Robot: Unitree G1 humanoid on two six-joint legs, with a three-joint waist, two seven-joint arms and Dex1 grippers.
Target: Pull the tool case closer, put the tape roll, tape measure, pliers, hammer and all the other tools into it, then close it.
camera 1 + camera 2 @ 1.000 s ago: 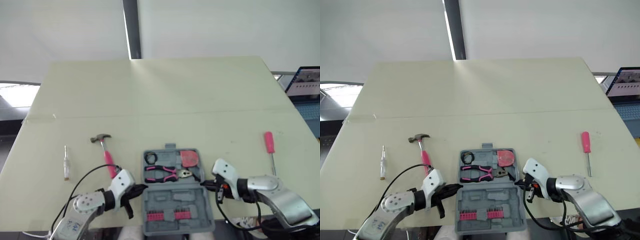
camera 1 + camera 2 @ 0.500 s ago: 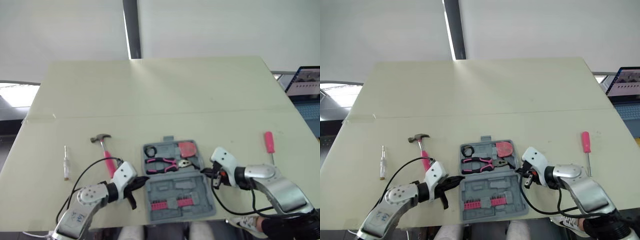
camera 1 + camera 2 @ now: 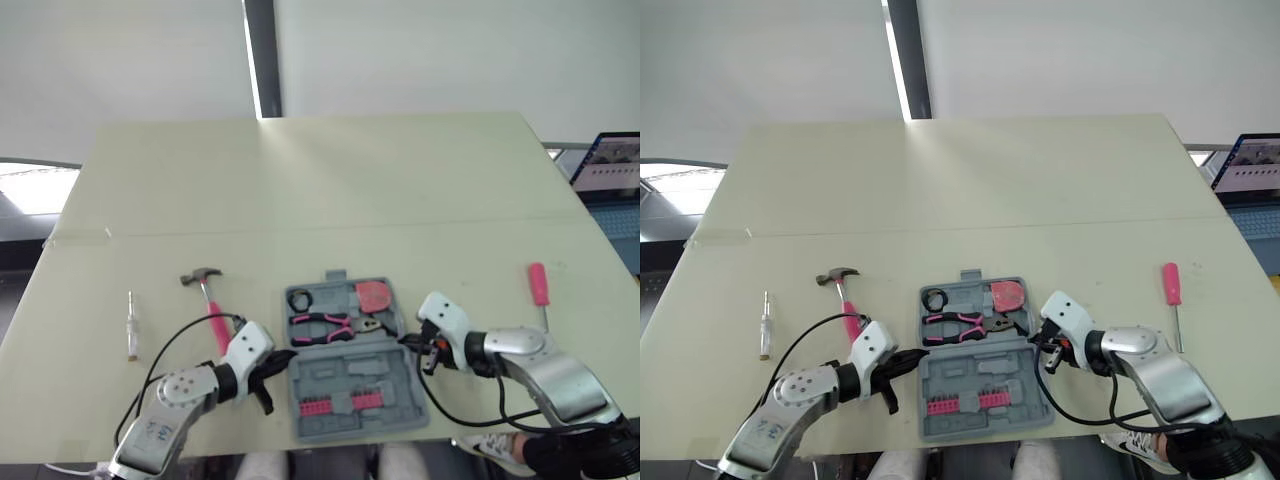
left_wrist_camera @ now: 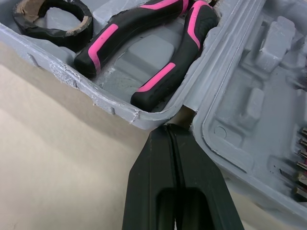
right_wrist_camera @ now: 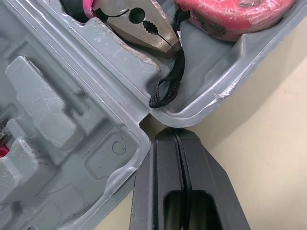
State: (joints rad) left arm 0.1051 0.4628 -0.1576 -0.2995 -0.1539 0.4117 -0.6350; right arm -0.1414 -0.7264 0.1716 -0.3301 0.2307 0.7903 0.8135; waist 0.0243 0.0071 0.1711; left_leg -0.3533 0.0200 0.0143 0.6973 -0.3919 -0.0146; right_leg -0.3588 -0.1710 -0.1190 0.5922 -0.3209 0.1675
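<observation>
The case point(image 3: 345, 368) lay open near the front edge of the counter point(image 3: 300, 180), between the two hands. The left hand point(image 3: 288, 356) had its fingers point(image 4: 153, 182) pressed together, their tip at the hinge notch on the case's left side. The right hand point(image 3: 406, 341) was likewise pressed together, its tip at the hinge notch on the right side.

In the far half of the case sat the tape roll point(image 3: 301, 297), the pliers point(image 3: 325, 328) and the pink tape measure point(image 3: 372, 296); the near half held pink bits point(image 3: 340, 403). The hammer point(image 3: 208, 295) lay on the counter just left of the case. A pink-handled screwdriver point(image 3: 539, 285) lay well apart to the right, and a small tester point(image 3: 130, 325) far to the left.
</observation>
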